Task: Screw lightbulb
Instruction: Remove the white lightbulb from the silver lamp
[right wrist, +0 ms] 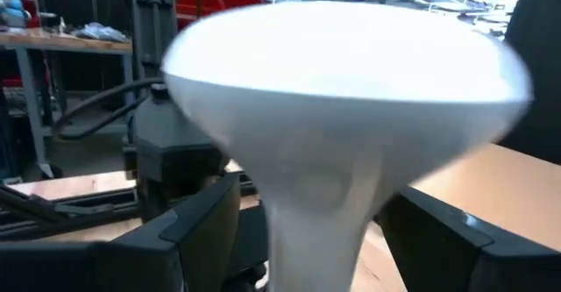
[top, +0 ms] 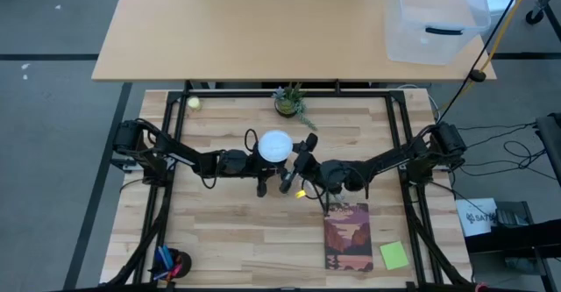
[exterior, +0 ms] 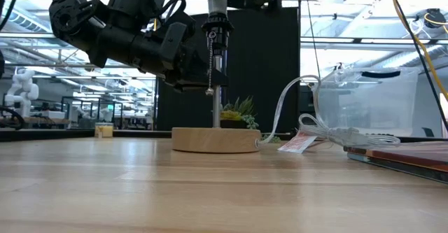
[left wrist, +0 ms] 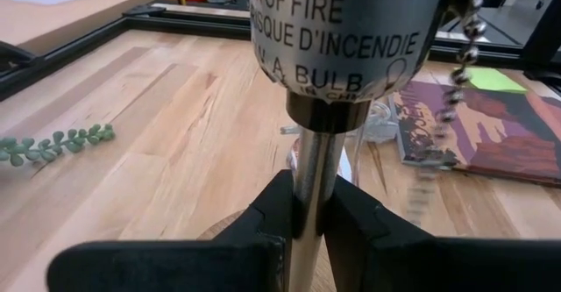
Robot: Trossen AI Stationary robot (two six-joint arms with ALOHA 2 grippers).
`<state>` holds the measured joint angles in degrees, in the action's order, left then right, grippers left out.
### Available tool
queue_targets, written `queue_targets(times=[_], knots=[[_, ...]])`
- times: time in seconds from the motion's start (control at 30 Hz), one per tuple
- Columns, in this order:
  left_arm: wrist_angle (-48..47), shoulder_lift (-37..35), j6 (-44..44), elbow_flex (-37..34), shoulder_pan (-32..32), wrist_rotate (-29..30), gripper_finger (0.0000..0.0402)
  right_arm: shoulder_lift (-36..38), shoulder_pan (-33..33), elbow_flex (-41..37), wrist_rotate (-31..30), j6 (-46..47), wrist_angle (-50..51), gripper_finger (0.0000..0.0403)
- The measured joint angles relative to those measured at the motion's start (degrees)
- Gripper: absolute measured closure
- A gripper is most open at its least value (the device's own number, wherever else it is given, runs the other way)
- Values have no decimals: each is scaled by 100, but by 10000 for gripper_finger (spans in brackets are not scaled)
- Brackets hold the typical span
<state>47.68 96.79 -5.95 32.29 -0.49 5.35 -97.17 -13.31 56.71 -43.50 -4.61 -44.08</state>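
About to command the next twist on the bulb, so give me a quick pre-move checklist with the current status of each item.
1. Left gripper clamped on the lamp stem below the socket: ok, fingers press both sides.
2. Right gripper around the lightbulb neck: fingers flank the neck; firm contact cannot tell.
3. Bulb seated in the socket: cannot tell, the joint is hidden.
4. Wooden base flat on the table: ok.
5. Pull chain clear of the grippers: ok, it hangs free beside the stem.
6. Plant and book out of the way: ok, both apart from the arms.
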Motion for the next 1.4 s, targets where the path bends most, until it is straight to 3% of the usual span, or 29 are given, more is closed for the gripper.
queue_targets(times=[0.23, 0.67, 0.93, 1.2, 1.4], knots=[[0, 0, -12, 2, 0, 1, 356, 0, 244, 29, 558, 257, 189, 152], [-107, -4, 21, 4, 7, -141, 356, 12, 391, 26, 1077, 96, 291, 245], [-127, -7, 167, 2, 5, -476, 356, 41, 661, 27, 2230, 244, 463, 223], [-143, -4, 235, 4, -4, -715, 356, 252, 969, 26, 3319, 89, 980, 257], [-133, -2, 291, 11, -11, -877, 356, 437, 1167, 24, 4143, -21, 1312, 261]])
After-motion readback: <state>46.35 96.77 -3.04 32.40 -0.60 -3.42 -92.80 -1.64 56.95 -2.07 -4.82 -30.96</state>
